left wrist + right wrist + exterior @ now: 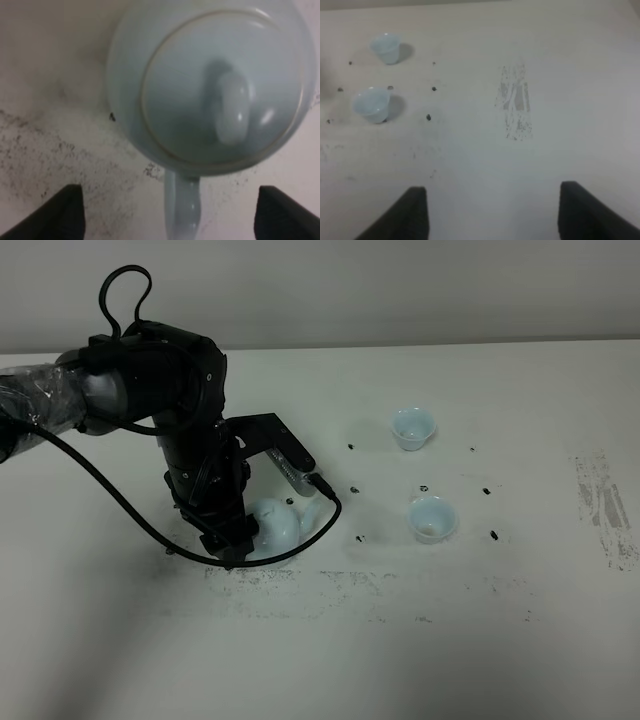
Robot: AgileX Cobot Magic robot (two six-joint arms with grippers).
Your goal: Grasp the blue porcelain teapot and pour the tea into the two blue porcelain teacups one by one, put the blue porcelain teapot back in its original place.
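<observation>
The blue porcelain teapot (278,527) stands on the white table under my left arm. From the left wrist view I look straight down on the teapot (210,85), with its lid and knob, and its loop handle (182,210) runs between my fingers. My left gripper (238,552) (170,220) is open; its fingertips (55,215) stand on either side of the handle without touching it. The two blue porcelain teacups stand upright to the right, the far one (412,427) (386,48) and the near one (432,518) (371,104). My right gripper (492,217) is open over bare table and holds nothing.
Small black marks (359,537) dot the table around the teacups. A scuffed grey patch (605,505) (515,107) lies at the right, and a speckled band (330,585) runs in front of the teapot. A black cable (330,515) loops beside the teapot's spout.
</observation>
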